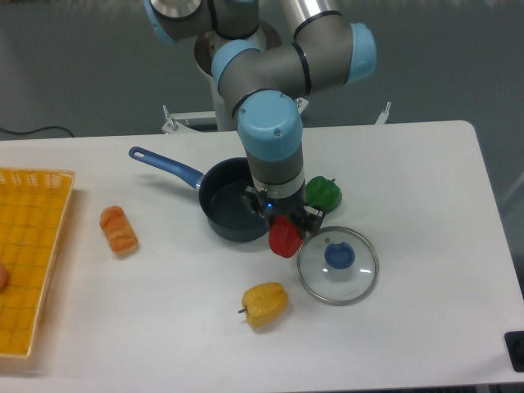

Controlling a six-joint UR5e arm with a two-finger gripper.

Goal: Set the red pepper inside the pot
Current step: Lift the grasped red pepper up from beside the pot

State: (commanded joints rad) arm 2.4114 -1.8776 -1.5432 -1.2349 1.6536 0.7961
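The red pepper (284,238) is small and glossy, just right of the pot's front rim. My gripper (288,223) points straight down over it, and its dark fingers close on the pepper's top. The pot (225,214) is a dark navy saucepan with a long blue handle (165,164) reaching to the back left. It looks empty and sits directly left of the gripper. The pepper hangs in my grip above the table.
A green pepper (324,192) lies right behind the gripper. A glass lid with a blue knob (337,264) lies to the front right of the red pepper. A yellow pepper (264,304) lies in front. An orange ridged food item (119,229) and a yellow basket (33,246) are at the left.
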